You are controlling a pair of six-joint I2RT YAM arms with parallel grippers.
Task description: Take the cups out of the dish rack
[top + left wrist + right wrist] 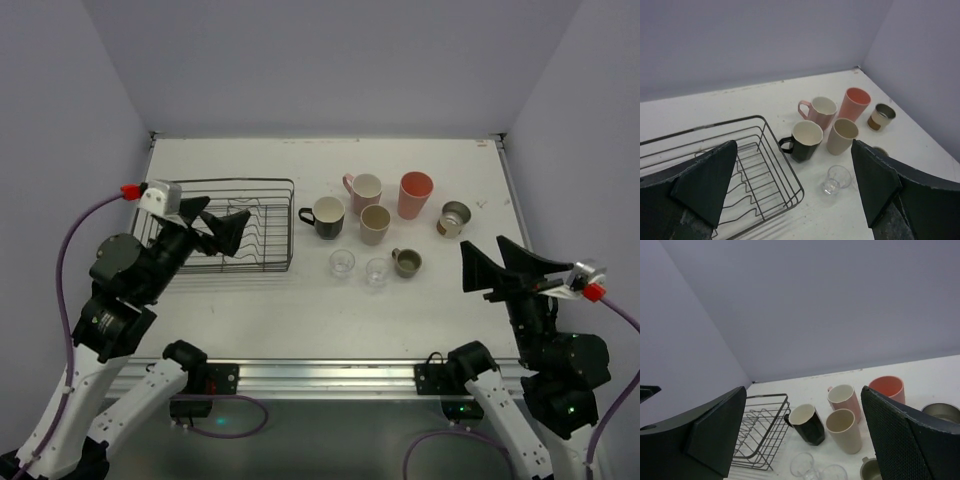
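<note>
The dark wire dish rack [262,232] stands on the table's left and holds no cups. To its right on the table stand the black mug [325,216], pink mug [363,189], salmon tumbler [415,194], beige cup [375,224], metallic cup [453,219], olive mug [406,262] and two clear glasses [342,263] [376,271]. My left gripper [218,228] is open and empty above the rack. My right gripper [493,268] is open and empty, right of the cups. The left wrist view shows the rack [765,170] and black mug [805,141]; the right wrist view shows the rack [765,427] and beige cup [844,430].
The white table [300,305] is bounded by lilac walls at the back and both sides. An aluminium rail [320,375] runs along the near edge between the arm bases.
</note>
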